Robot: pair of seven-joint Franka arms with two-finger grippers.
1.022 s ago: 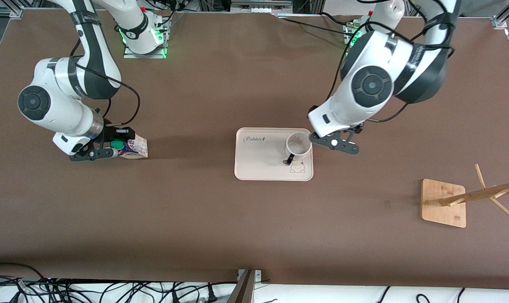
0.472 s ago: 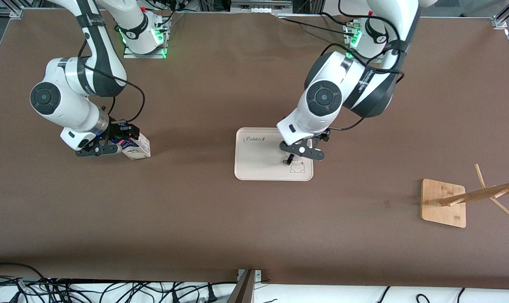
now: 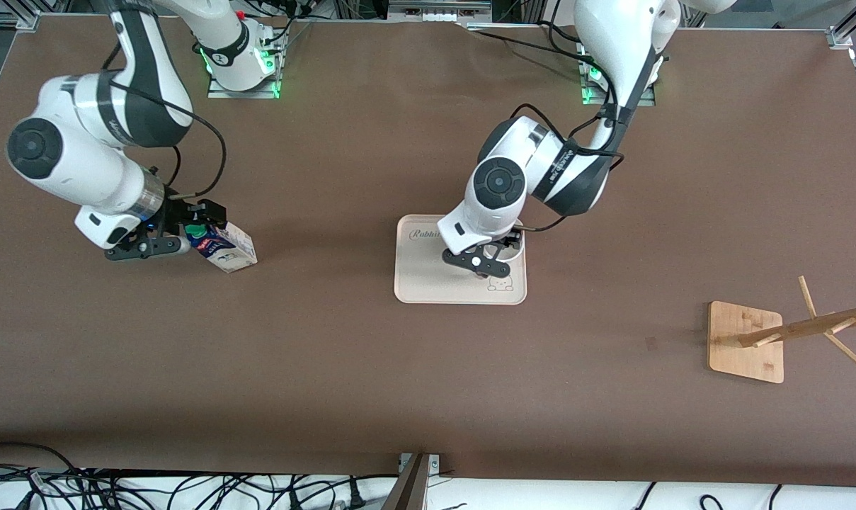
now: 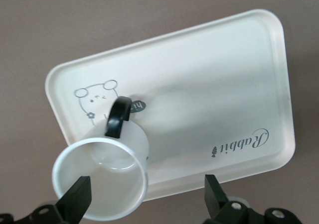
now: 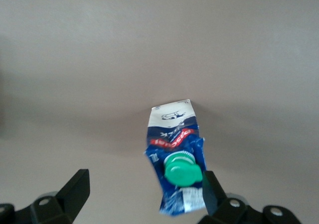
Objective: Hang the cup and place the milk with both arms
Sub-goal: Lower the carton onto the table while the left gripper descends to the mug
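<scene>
We see the cup (image 4: 102,181), a white ceramic mug with a thin black handle (image 4: 118,116), standing upright and empty on the cream tray (image 3: 428,280), in the tray's corner at about two o'clock from its middle in the front view; the handle points toward the front camera, at six o'clock. We see the milk (image 3: 224,246), a small gable-top carton printed dark blue and white with a round green cap (image 5: 183,173), lying on its side on the table toward the right arm's end, near nine o'clock from the tray.
</scene>
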